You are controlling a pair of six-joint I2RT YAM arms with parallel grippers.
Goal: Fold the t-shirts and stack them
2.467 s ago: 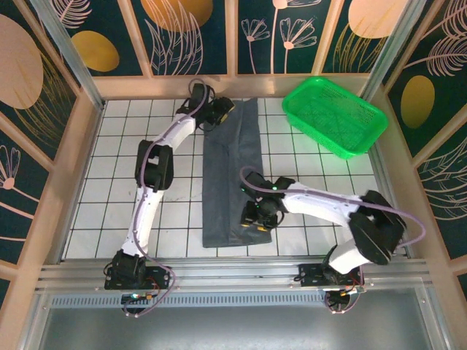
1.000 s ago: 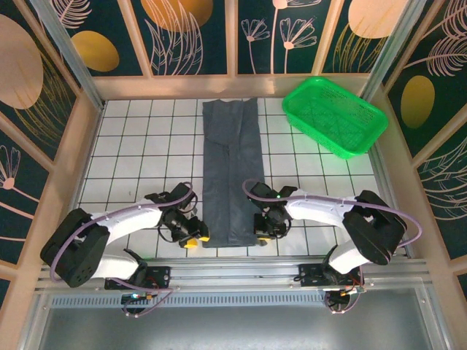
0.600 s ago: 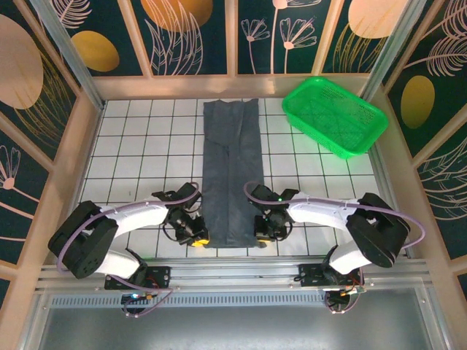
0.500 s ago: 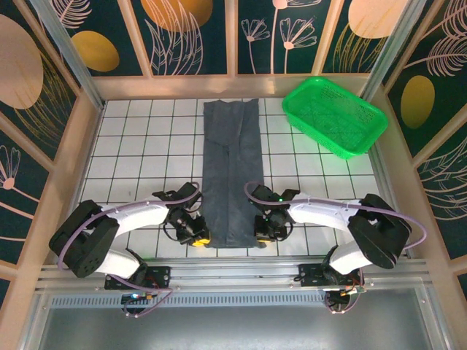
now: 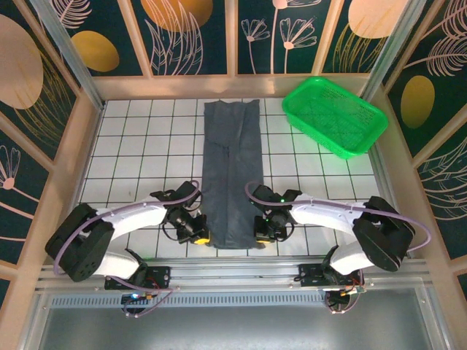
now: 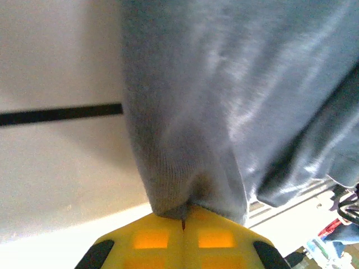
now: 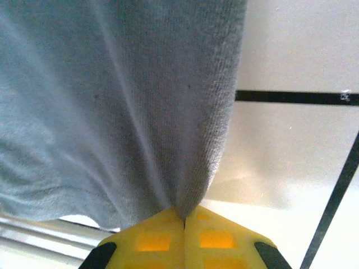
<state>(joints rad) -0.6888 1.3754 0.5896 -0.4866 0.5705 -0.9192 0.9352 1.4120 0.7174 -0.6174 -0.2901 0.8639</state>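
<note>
Left gripper (image 5: 198,238), right gripper (image 5: 260,235) clamp t-shirt (image 5: 230,168) hem — basket (image 5: 336,113) apart

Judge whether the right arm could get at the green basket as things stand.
Probably yes: nothing stands between the right end effector and the green basket. But it is shut on a near corner of the t-shirt, so the cloth would likely trail along unless released first.

Bright, even light; wrist views glare white, the t-shirt (image 6: 224,84) blurred close-up.
</note>
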